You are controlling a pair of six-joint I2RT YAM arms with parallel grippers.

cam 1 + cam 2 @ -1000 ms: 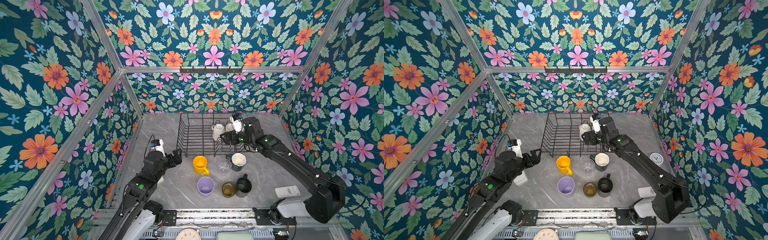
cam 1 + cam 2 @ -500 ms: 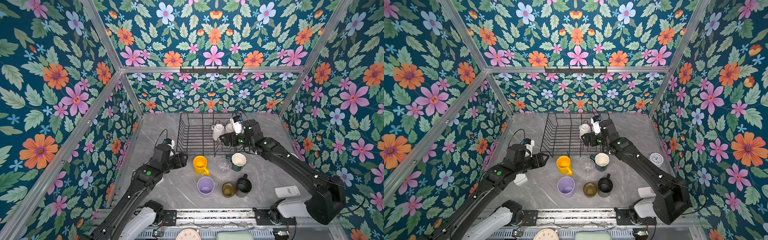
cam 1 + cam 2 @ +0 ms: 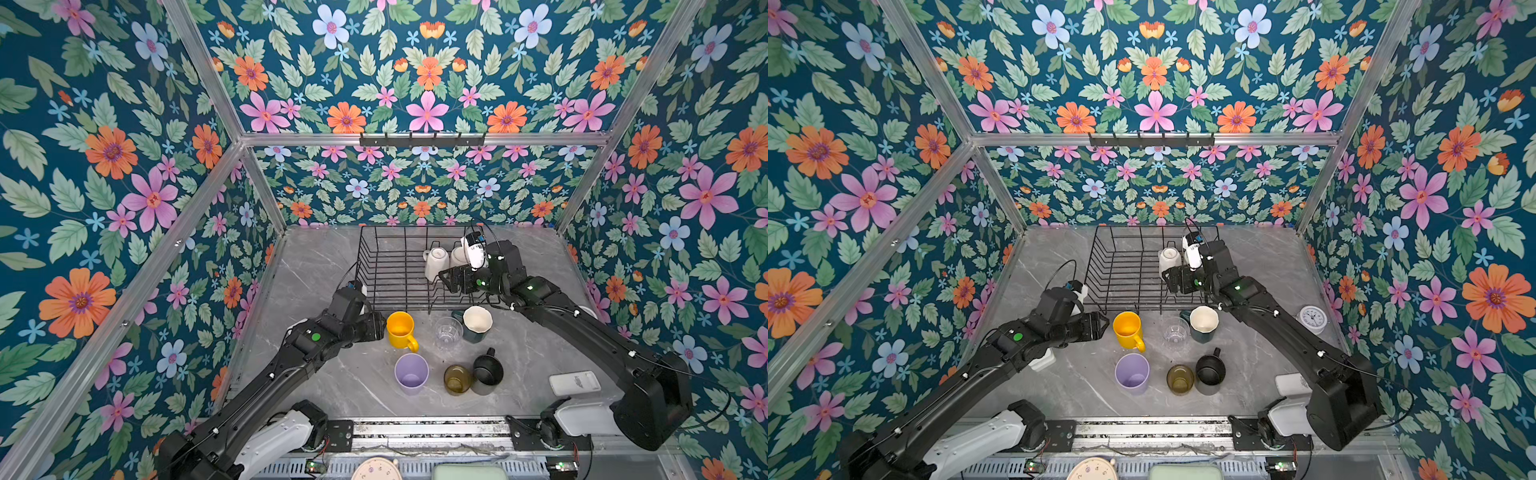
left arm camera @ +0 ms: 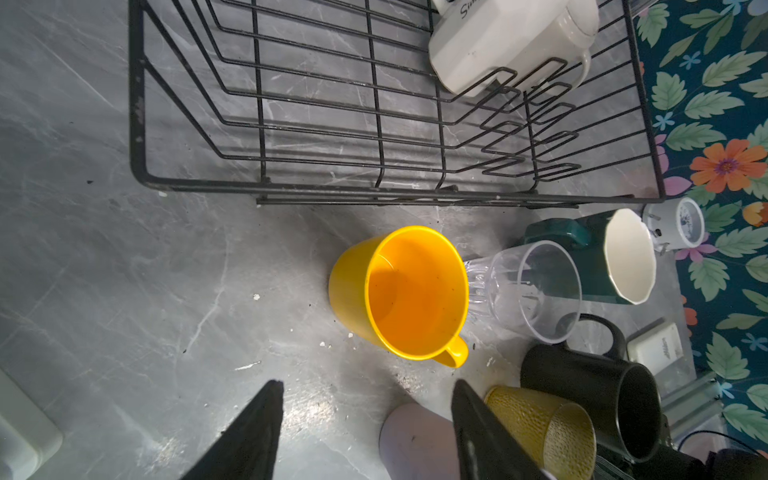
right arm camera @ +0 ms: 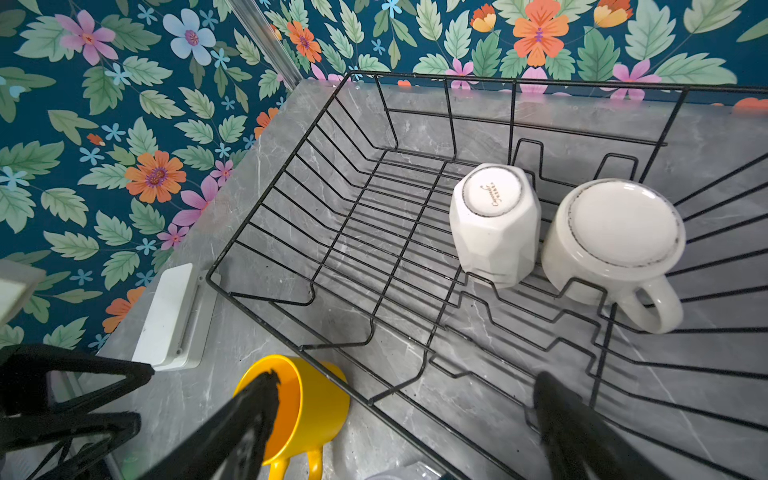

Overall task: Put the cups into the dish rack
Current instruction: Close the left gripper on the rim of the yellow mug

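The black wire dish rack (image 3: 374, 266) stands at the back with two white mugs upside down in its right end, a faceted one (image 5: 494, 224) and a round one (image 5: 615, 241). In front of it stand a yellow mug (image 3: 401, 329), clear glass (image 3: 448, 332), dark green mug (image 3: 476, 323), lilac tumbler (image 3: 411, 374), amber glass (image 3: 457, 379) and black mug (image 3: 486, 372). My left gripper (image 4: 365, 384) is open and empty, just left of the yellow mug (image 4: 407, 291). My right gripper (image 5: 407, 376) hangs open over the rack's front right part.
A small white alarm clock (image 3: 1313, 319) sits by the right wall. White boxes lie at the front right (image 3: 575, 383) and under the left arm (image 3: 1044, 359). A black hook rail (image 3: 422, 139) hangs on the back wall. Flowered walls enclose three sides.
My left arm has swung forward and right, up to the yellow mug, and its jaws have narrowed somewhat. The right gripper has hardly moved over the rack.
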